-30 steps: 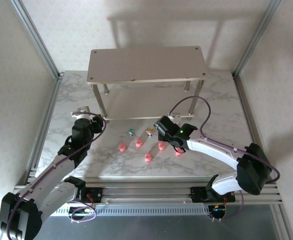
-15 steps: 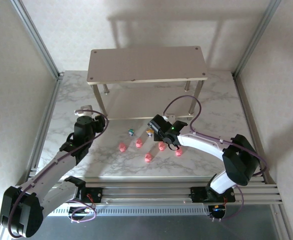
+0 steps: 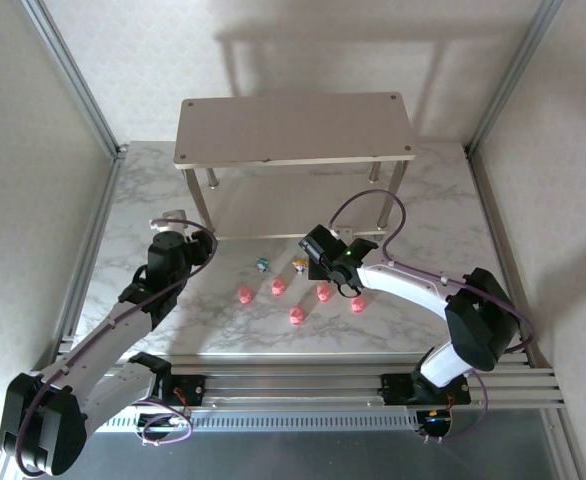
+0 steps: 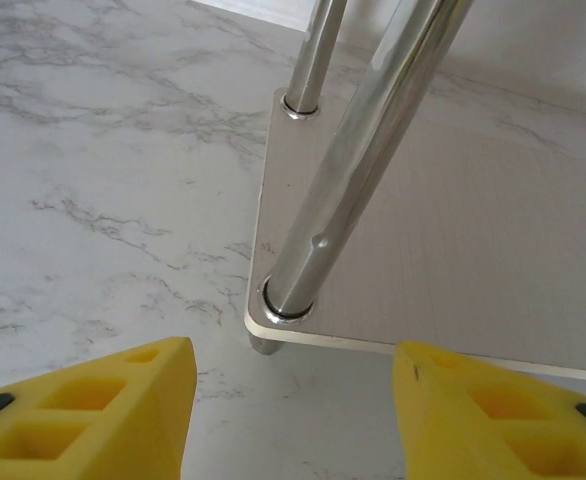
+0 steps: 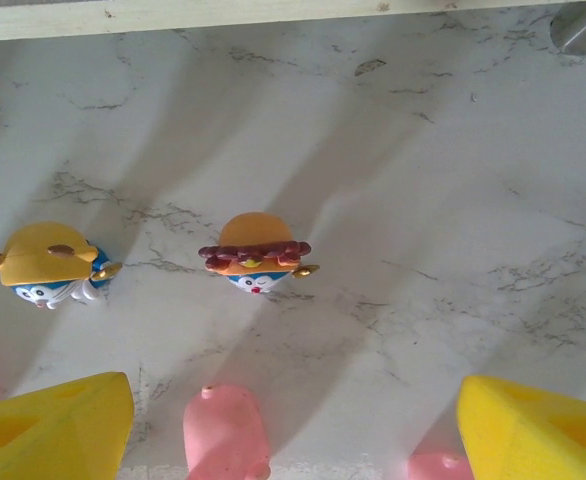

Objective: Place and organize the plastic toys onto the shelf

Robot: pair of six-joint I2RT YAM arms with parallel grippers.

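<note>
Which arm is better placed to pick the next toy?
Right. The right gripper, open, hangs just over the toys, with the orange-hatted figure centred ahead of its fingers. The left gripper faces the shelf leg, off to the side of the toys.

The left arm (image 3: 113, 325) and the right arm (image 3: 413, 290) both have slim white link shells between bulky black joint housings. A thin purple cable (image 3: 368, 200) loops off the right wrist and runs along the forearm, and a similar purple loop (image 3: 191, 235) sits at the left wrist. A small green light (image 3: 349, 256) glows on the right wrist housing. The jaws are bright yellow blocks with rectangular hollows moulded in, black at their outer ends.
</note>
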